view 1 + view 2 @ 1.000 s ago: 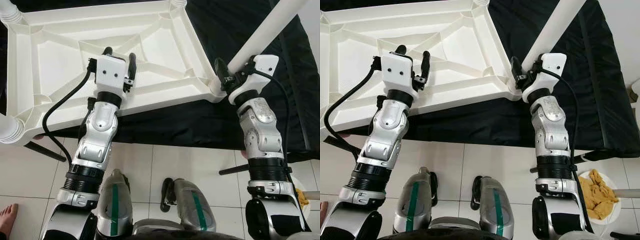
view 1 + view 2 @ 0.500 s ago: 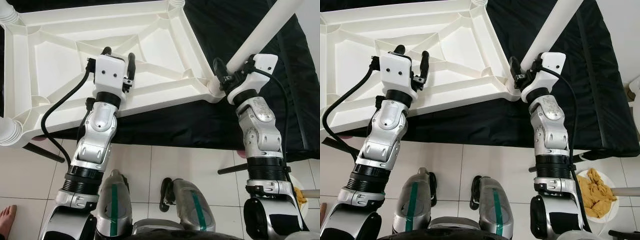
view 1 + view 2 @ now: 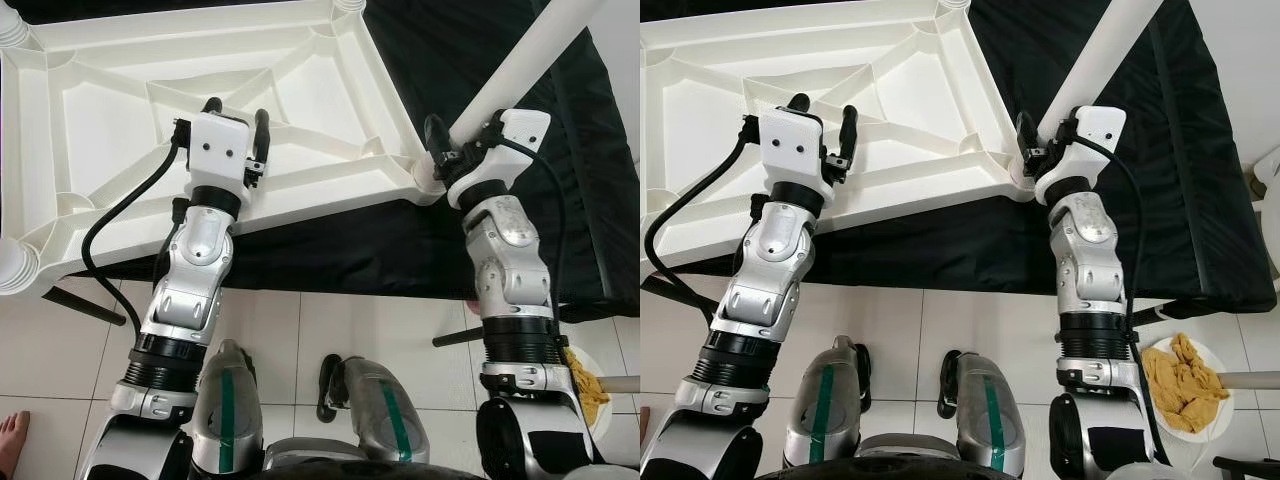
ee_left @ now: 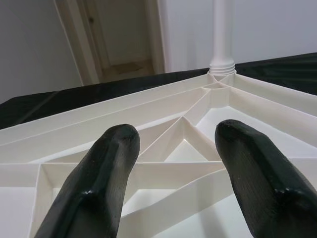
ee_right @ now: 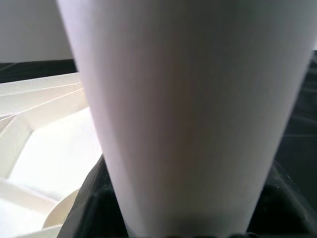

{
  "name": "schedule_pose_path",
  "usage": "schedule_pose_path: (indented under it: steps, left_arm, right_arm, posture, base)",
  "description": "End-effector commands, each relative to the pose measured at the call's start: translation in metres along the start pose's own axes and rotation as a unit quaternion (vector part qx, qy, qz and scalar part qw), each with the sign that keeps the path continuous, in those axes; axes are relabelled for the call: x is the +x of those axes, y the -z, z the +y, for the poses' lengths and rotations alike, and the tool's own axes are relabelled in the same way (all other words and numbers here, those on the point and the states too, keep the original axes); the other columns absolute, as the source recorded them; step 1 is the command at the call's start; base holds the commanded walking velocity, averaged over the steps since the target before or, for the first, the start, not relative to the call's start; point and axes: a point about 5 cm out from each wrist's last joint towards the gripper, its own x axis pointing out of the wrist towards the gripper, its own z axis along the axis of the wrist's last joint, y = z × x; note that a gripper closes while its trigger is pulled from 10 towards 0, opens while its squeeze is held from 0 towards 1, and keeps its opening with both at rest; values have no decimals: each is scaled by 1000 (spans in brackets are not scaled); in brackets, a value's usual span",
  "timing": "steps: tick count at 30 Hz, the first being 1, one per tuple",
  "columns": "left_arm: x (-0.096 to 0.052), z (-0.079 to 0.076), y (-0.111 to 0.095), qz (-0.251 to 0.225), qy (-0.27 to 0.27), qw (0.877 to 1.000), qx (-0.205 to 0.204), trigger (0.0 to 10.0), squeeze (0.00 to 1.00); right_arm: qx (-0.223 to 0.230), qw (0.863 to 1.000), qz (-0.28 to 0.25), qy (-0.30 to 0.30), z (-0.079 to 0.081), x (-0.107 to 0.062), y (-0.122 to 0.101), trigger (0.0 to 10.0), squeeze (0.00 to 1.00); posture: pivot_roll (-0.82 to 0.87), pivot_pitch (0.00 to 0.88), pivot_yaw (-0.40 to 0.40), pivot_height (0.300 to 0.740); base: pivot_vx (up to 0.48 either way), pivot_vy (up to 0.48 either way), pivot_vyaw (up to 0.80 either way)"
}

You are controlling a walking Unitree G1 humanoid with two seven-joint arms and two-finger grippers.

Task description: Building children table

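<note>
Black cloth [image 3: 480, 60] under upturned white ribbed plastic tabletop [image 3: 110, 130]; left gripper [image 3: 236, 112] fingers spread above ribs; right gripper [image 3: 1045, 140] clamps smooth white leg [image 3: 1102, 60] at corner socket; plate [image 3: 1220, 385] holds yellow rag [image 3: 1180, 375]

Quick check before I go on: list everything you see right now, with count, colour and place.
Table top: one, white, upside down on the black cloth, ribs up.
Table leg: one, white, at the table top's near right corner, held by the right tool.
Fitted legs: at least three, white, at the other corners.
Cloth: one, black, under the table top.
Plate: one, white, on the floor at right, holding yellow pieces.
Floor: white tiles.
Bare foot: one, a person's, lower left.
Left tool: open, over the table top's ribs.
Right tool: shut on the table leg.
</note>
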Motion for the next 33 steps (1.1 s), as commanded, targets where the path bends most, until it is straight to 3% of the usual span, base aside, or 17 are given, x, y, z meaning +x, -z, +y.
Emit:
schedule_pose_path:
  steps: [1, 15, 17, 19, 24, 26, 33]
  left_arm:
    - [-2, -3, 0, 3, 20, 1000, 1, 10000, 0]
    - [-2, -4, -1, 3, 21, 1000, 1, 10000, 0]
    - [-2, -4, -1, 4, 20, 1000, 1, 10000, 0]
    - [-2, -4, -1, 4, 20, 1000, 1, 10000, 0]
    - [-2, -4, -1, 4, 18, 1000, 1, 10000, 0]
    - [-2, -4, -1, 4, 18, 1000, 1, 10000, 0]
    - [-3, -5, -1, 4, 17, 1000, -3, 10000, 0]
  right_arm:
    - [13, 997, 62, 47, -12, -7, 27, 10000, 0]
    - [16, 991, 37, 129, -10, -9, 24, 10000, 0]
    - [18, 982, 19, 186, -13, -11, 19, 10000, 0]
    - [18, 982, 19, 186, -13, -11, 19, 10000, 0]
    - [20, 963, 2, 269, -25, -13, 13, 10000, 0]
    - [20, 963, 2, 269, -25, -13, 13, 10000, 0]
    - [12, 935, -14, 355, -45, -14, 5, 10000, 0]
  posture:
    - [129, 97, -60, 740]
    - [131, 98, -61, 740]
    - [136, 97, -63, 740]
    - [136, 97, -63, 740]
    - [143, 92, -68, 740]
    - [143, 92, -68, 740]
    - [142, 83, -70, 740]
  base:
    - [0, 0, 0]
    - [0, 0, 0]
    - [0, 0, 0]
    - [0, 0, 0]
    - [0, 0, 0]
    - [0, 0, 0]
    - [0, 0, 0]
